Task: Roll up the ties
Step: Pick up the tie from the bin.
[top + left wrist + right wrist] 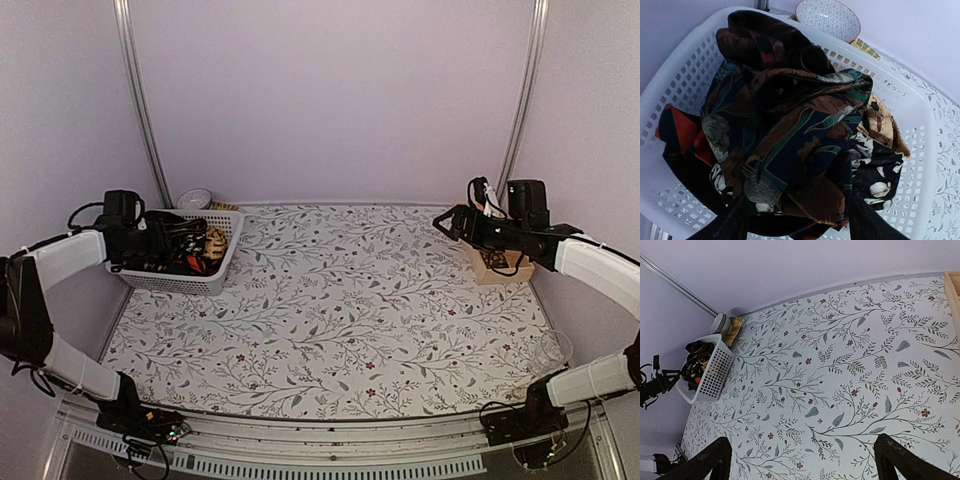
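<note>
I am early in the job: most of the cloth neckties [790,145] lie tangled in a heap inside the white perforated plastic basket [682,70] at the far left of the leaf-printed tablecloth [350,320], and none is laid out on the cloth yet. A brown patterned tie [810,125] sits on top, with a black tie with pale flowers [875,180] and a tan one to its right and a red one [682,132] at the left wall. My left gripper [797,215] hangs over the near side of the heap, its fingers partly open and holding nothing; whether they touch the cloth I cannot tell. My right gripper [805,460] waits high over the far right of the table, near a small wooden box [497,268], fingers also apart and empty. Next, I judge, I must lower the left, pinch only the top brown tie, and lift slowly so the others do not drag out with it
</note>
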